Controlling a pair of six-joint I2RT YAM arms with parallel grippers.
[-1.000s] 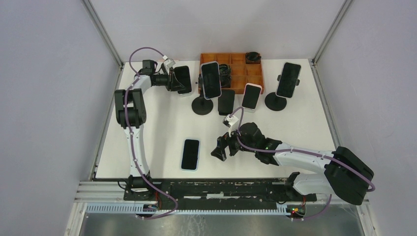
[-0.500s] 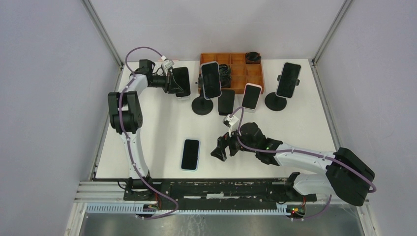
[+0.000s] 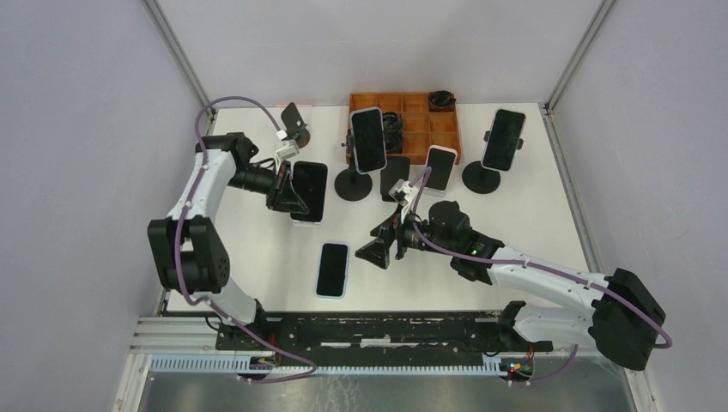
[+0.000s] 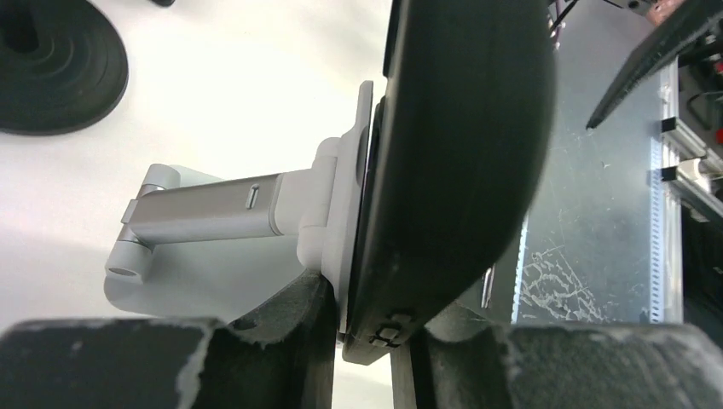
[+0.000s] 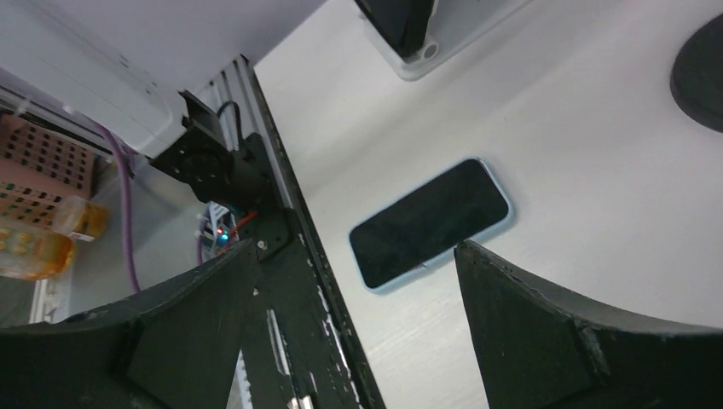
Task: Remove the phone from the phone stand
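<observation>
**Phone clamped in the left gripper, stand attached to its back**

Phone (image 3: 309,190) in a dark case hangs over the left-middle of the table (image 3: 257,249), well in front of the orange tray (image 3: 403,96). The left gripper (image 4: 362,341) is clenched on it: in the left wrist view one finger presses each face of the phone's lower edge. The pale phone stand (image 4: 213,209) is joined to the phone's back by its plate and short silver arm, so the phone is not off it. From above, only a sliver of the stand's white base shows under the phone's near end. That base hangs well above the table.

The right gripper (image 3: 382,249) hovers near the table's middle with its jaws spread wide and nothing between them. It points toward the left side, and its wrist camera looks past both fingers at a loose phone (image 5: 430,223) lying flat, screen up, near the front edge – apart from both grippers.

Further back, a second phone (image 3: 367,139) stands on a black round-based holder just in front of the tray. A third (image 3: 440,168) leans beside the tray's front edge, and a fourth (image 3: 503,139) stands on its own black holder at the right.
</observation>
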